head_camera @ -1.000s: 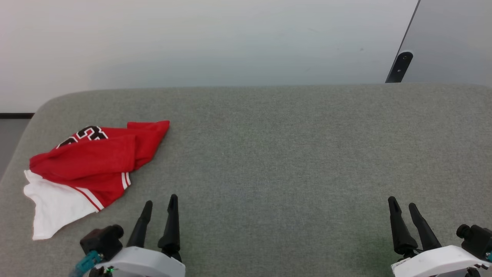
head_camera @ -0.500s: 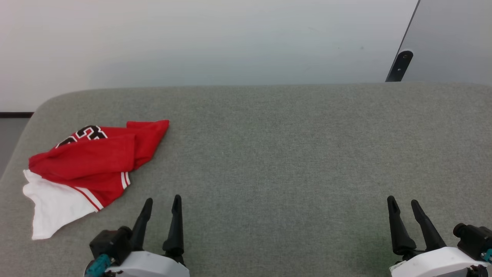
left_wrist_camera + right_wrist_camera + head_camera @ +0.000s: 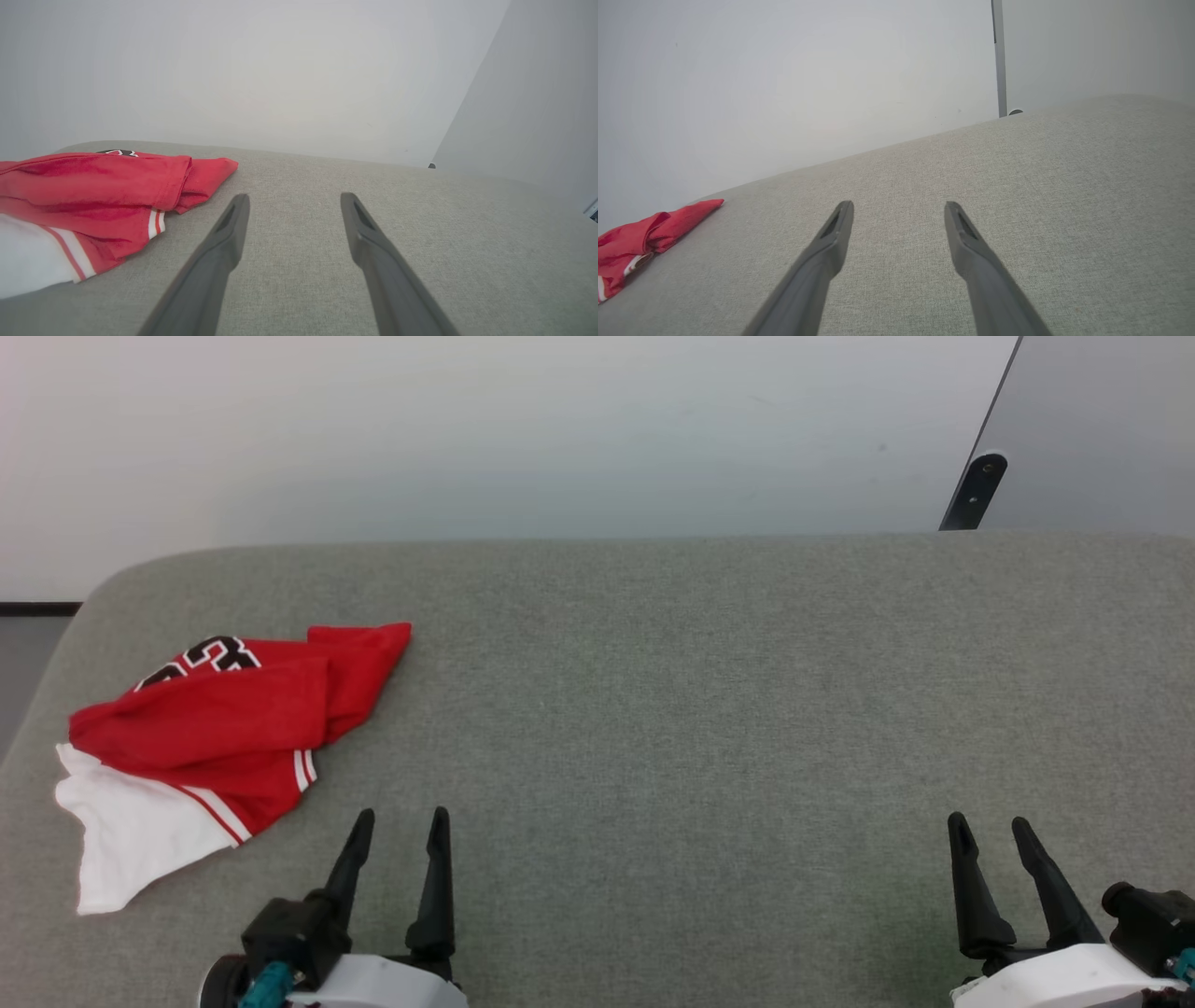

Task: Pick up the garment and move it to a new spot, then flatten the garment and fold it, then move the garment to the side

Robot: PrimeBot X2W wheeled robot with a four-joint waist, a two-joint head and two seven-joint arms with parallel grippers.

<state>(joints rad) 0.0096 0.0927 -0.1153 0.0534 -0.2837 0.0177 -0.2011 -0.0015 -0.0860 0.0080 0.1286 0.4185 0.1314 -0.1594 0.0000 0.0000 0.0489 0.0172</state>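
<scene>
The garment (image 3: 215,728) lay on the padded surface (image 3: 700,709) by its left edge, short of the far-left corner. The left gripper (image 3: 401,817) stood at the near edge, just right of the garment and apart from it, and the right gripper (image 3: 988,821) stood at the same edge, well apart toward the right end. A wall (image 3: 467,429) rose behind the far edge.

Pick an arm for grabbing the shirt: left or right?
Left. The garment lies crumpled toward the left end of the grey surface, just up and left of the open left gripper. The right gripper, also open, sits far across.
</scene>
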